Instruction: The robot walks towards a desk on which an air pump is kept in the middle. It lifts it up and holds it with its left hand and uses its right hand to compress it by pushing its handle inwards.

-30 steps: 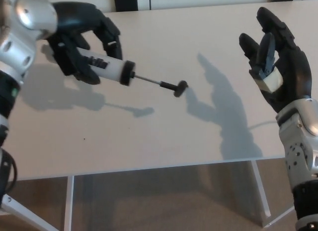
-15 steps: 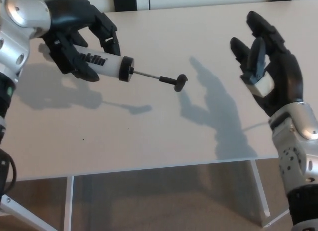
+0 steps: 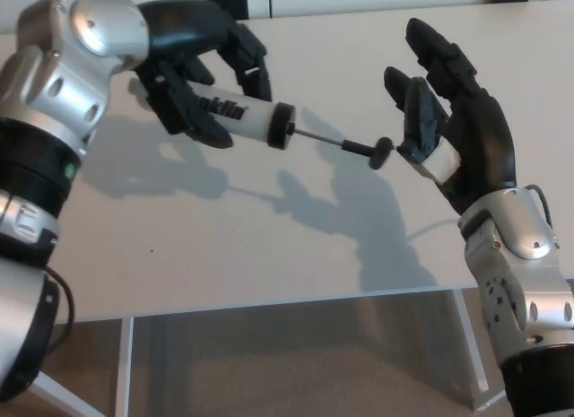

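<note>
Left hand is gripping the air pump by its white barrel above the desk, lifting done, while the right hand, fingers spread, is nearing the pump's handle, leaving compression undone.

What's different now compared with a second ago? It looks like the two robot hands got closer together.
Yes. The left robot hand carried the air pump toward the middle, and the open right robot hand swung inward, so its palm now sits right at the pump's handle. Unchanged: the left hand grips the barrel, the rod is still extended, and the pump hangs above the desk.
</note>
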Available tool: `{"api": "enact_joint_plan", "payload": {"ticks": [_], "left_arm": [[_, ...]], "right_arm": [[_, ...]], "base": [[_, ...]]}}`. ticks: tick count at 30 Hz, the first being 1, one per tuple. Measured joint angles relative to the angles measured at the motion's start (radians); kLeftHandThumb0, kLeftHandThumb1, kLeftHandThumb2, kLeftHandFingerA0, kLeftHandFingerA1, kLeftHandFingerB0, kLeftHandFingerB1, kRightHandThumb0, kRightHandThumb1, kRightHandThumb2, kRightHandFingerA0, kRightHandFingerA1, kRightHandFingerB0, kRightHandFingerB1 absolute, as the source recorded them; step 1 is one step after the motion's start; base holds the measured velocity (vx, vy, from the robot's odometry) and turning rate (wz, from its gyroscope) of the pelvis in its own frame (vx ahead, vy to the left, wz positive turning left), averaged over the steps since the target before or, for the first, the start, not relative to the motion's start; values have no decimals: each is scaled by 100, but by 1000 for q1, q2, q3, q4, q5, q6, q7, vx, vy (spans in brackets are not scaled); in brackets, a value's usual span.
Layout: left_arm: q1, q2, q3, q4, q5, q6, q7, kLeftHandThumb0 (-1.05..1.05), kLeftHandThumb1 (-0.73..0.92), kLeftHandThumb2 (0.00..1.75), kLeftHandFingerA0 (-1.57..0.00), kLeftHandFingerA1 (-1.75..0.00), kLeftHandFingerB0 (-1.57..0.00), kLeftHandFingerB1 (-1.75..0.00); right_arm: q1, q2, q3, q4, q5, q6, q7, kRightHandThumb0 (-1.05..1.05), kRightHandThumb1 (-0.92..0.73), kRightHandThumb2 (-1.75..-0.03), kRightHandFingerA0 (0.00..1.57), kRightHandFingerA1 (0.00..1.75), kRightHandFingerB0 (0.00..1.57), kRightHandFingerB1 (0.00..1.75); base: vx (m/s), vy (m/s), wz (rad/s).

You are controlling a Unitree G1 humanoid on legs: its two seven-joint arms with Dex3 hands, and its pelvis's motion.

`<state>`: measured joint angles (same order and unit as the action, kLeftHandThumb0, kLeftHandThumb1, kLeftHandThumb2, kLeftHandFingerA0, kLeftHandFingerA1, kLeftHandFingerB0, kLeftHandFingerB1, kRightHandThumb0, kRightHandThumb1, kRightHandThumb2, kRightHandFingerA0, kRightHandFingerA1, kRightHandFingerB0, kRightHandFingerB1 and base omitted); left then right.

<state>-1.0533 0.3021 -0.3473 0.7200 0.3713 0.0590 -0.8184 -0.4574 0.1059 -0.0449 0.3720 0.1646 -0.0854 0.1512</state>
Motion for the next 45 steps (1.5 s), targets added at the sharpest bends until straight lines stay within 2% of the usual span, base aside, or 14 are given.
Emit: {"api": "enact_joint_plan", "payload": {"ticks": [5, 12, 13, 19, 20, 22, 23, 30, 31, 39, 40, 43, 44, 45], "left_arm": [[-8, -32, -25, -10, 6, 0, 10, -28, 76, 64, -79, -55, -79, -54], [-15, -82, -52, -16, 24, 9, 47, -39, 69, 61, -72, -53, -64, -47], [-15, -87, -56, -16, 26, 10, 52, -41, 70, 61, -68, -48, -61, -45], [-22, -118, -70, -11, 45, 17, 83, -44, 77, 63, -68, -48, -61, -44], [-22, -122, -70, -13, 47, 20, 88, -46, 79, 64, -86, -69, -56, -43], [-22, -133, -72, -20, 53, 28, 99, -46, 79, 64, -86, -69, -56, -43], [-22, -140, -73, -23, 57, 34, 107, -52, 83, 65, -97, -75, -49, -40], [-22, -173, -83, -38, 82, 72, 153, -47, 80, 64, -93, -78, -62, -46], [-22, -174, -83, -39, 83, 73, 155, -48, 71, 61, -83, -66, -63, -49], [-4, -233, -81, -90, 110, 144, 245, -44, 72, 61, -91, -78, -62, -49], [-2, -236, -81, -95, 113, 150, 249, -43, 70, 60, -82, -67, -58, -47], [5, -243, -81, -113, 120, 183, 262, -34, 71, 61, -77, -55, -55, -45], [5, -245, -80, -114, 122, 192, 265, -20, 79, 63, -90, -117, -70, -115], [6, -245, -77, -111, 123, 205, 273, -20, 79, 63, -90, -117, -70, -115]], "right_arm": [[-2, 9, -3, -1, -3, 0, -14, -74, -92, -72, 11, 26, 10, 23], [-8, 29, -20, -7, 2, 0, -30, -85, -80, -110, 5, 40, 2, 35], [-8, 32, -23, -10, 2, 0, -36, -79, -91, -70, 17, 29, 13, 26], [-10, 56, -45, -20, -3, -7, -84, -77, -91, -70, 25, 33, 17, 28], [-11, 63, -49, -19, -4, -11, -95, -78, -78, -102, 20, 44, 13, 40], [-14, 79, -57, -15, -7, -22, -120, -78, -78, -102, 20, 44, 13, 40], [-16, 90, -64, -11, -8, -29, -135, -77, -92, -71, 31, 35, 20, 30], [-39, 132, -111, 31, -12, -82, -236, -75, -92, -72, 36, 35, 22, 30], [-40, 132, -113, 32, -12, -84, -240, -76, -78, -104, 31, 48, 20, 43], [-67, 129, -149, 58, -2, -132, -316, -75, -92, -73, 38, 36, 24, 31], [-67, 129, -149, 58, -2, -133, -319, -75, -79, -105, 28, 47, 18, 42], [-67, 128, -148, 61, -2, -139, -330, -75, -92, -72, 26, 33, 15, 28], [-67, 128, -147, 61, -1, -140, -331, -75, -92, -71, 24, 33, 15, 28], [-67, 127, -142, 64, -1, -140, -330, -75, -92, -71, 24, 33, 15, 28]], "base": [[0, 0, 0], [0, 0, 0], [0, 0, 0], [0, 0, 0], [0, 0, 0], [0, 0, 0], [0, 0, 0], [0, 0, 0], [0, 0, 0], [0, 0, 0], [0, 0, 0], [0, 0, 0], [0, 0, 0], [0, 0, 0]]}}
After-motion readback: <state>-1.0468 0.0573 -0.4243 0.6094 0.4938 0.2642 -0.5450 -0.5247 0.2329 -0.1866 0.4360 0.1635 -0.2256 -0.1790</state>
